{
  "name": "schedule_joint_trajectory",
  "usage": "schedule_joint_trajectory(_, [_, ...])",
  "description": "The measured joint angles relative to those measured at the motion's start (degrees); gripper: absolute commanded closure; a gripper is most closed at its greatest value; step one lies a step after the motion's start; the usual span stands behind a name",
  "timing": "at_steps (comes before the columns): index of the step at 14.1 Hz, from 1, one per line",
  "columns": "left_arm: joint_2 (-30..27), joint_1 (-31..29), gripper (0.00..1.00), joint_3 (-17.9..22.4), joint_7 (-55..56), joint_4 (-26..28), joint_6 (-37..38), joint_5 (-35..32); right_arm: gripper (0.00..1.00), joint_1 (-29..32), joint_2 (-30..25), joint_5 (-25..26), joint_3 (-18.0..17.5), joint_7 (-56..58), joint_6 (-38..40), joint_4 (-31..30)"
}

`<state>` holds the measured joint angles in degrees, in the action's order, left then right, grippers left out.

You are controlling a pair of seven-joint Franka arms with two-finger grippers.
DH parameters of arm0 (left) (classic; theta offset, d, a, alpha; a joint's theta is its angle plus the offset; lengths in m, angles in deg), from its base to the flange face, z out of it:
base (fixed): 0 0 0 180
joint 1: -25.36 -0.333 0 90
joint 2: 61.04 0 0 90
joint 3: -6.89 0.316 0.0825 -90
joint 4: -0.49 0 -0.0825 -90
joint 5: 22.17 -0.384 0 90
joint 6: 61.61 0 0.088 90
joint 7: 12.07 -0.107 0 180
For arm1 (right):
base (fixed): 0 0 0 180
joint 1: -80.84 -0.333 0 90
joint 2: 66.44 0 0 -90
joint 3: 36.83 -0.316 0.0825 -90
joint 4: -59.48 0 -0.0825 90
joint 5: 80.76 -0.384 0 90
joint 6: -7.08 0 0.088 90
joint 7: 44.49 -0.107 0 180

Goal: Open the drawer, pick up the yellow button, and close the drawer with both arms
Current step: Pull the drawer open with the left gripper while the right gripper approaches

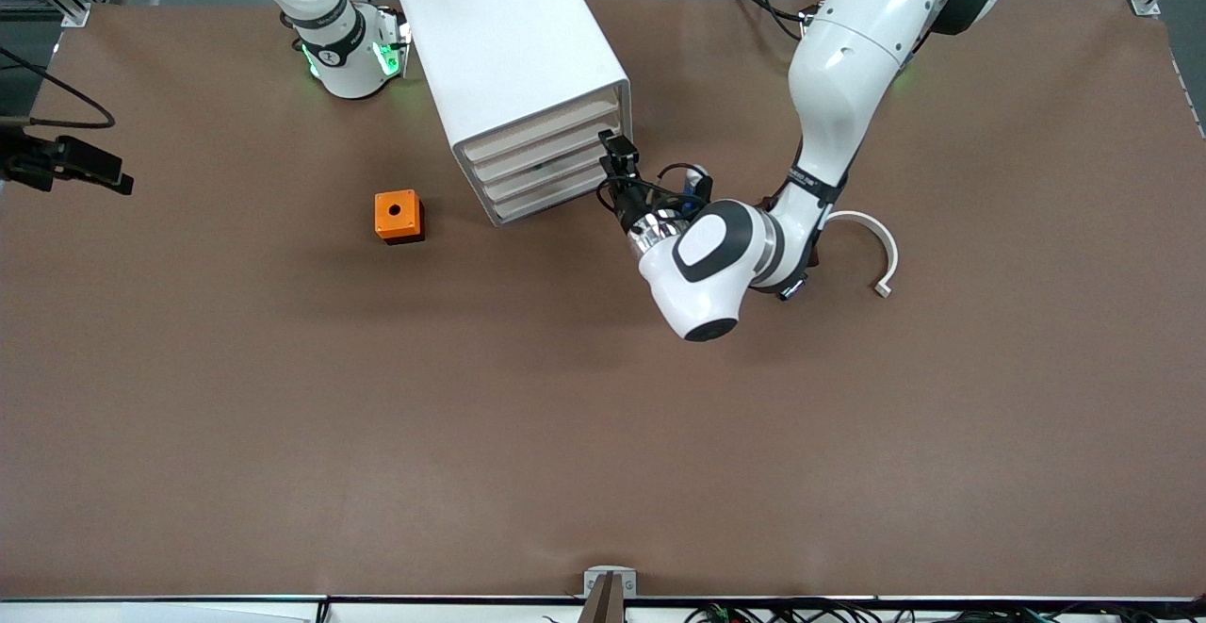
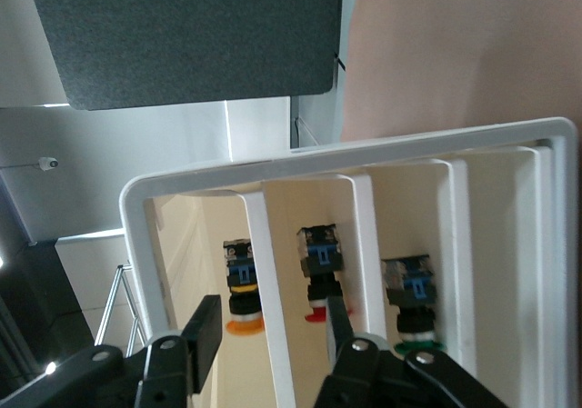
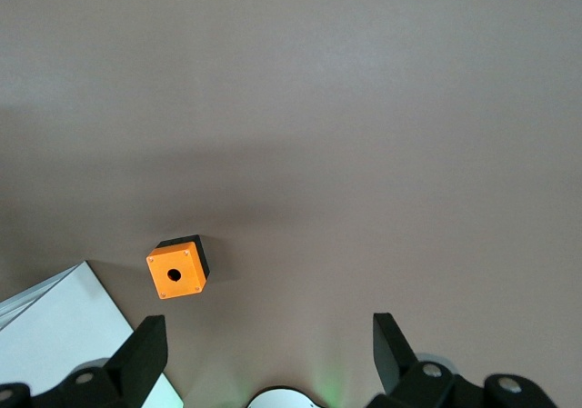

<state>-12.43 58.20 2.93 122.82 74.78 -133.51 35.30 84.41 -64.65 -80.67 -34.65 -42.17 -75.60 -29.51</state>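
The white drawer cabinet (image 1: 513,57) stands near the arms' bases, its drawer fronts facing the front edge of the table. My left gripper (image 1: 612,172) is open at those fronts. In the left wrist view my left gripper (image 2: 271,331) straddles a white divider (image 2: 273,335) without gripping it. Inside the compartments I see the button (image 2: 241,290) with an orange cap, a red-capped one (image 2: 318,276) and a green-capped one (image 2: 414,303). My right gripper (image 3: 271,344) is open and empty, high over the table near the right arm's base, and at the left edge of the front view.
An orange cube with a black hole (image 1: 399,215) sits beside the cabinet toward the right arm's end; it also shows in the right wrist view (image 3: 178,269). A white curved part (image 1: 871,246) lies by the left arm. My right gripper's black fingers show at the table's edge.
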Motion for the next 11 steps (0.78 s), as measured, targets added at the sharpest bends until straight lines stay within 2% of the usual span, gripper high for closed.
schedule_joint_trajectory(4, [0.6, 2.3, 0.50, -0.4, 0.5, 0.2, 0.2, 0.0, 0.00, 0.0, 0.4, 0.3, 0.1, 0.1, 0.1, 0.3])
schedule_joint_trajectory(11, [0.8, 4.7, 0.71, -0.6, 0.5, 1.1, 2.0, 0.0, 0.00, 0.2, 8.1, 1.4, 0.3, 1.8, -2.3, 1.1])
